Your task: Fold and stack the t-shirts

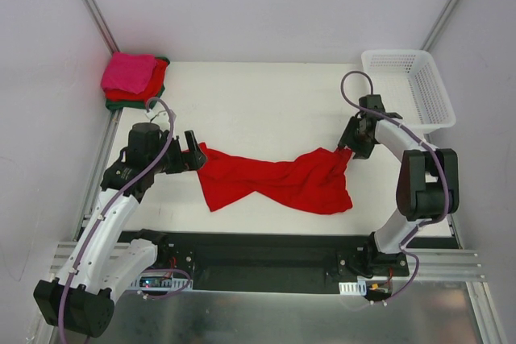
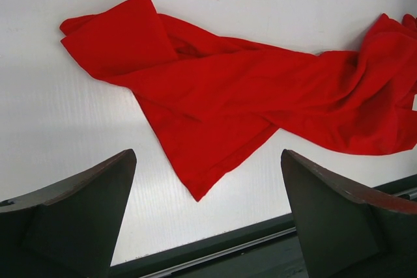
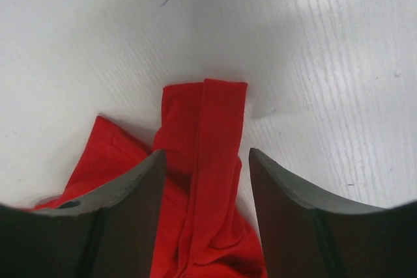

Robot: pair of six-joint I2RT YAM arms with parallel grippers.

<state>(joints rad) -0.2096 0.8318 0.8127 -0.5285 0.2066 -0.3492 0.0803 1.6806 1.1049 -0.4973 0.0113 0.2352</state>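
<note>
Trouble, if any, would start on my left side. Beyond my left pincer (image 1: 196, 152), toward the far corner of the tabletop (image 1: 258, 94), sits the folded stack (image 1: 133, 80), hot pink on top with red and dark green under it, well apart from me. My left pincer stands wide and holds nothing, its tips well above the nearest end of the red t-shirt (image 1: 274, 181). In my left wrist view the shirt sprawls ahead of the fingers, twisted at its middle, with one flap folded over on itself. If I bite there without finding a true corner, I judge I would catch two layers and lock the twist in when I spread the cloth.

The shirt runs crumpled from below that pincer across to my right pincer (image 1: 348, 153), which stands half narrowed astride a rolled strip of its edge. Cloth fills most of the gap, yet I cannot tell whether the fingers (image 3: 117, 213) actually pinch it. A lift on so thin a roll could let it slide out, or drag the whole shirt toward my right. Past my right pincer stands the basket (image 1: 419, 90), apart from the cloth.
</note>
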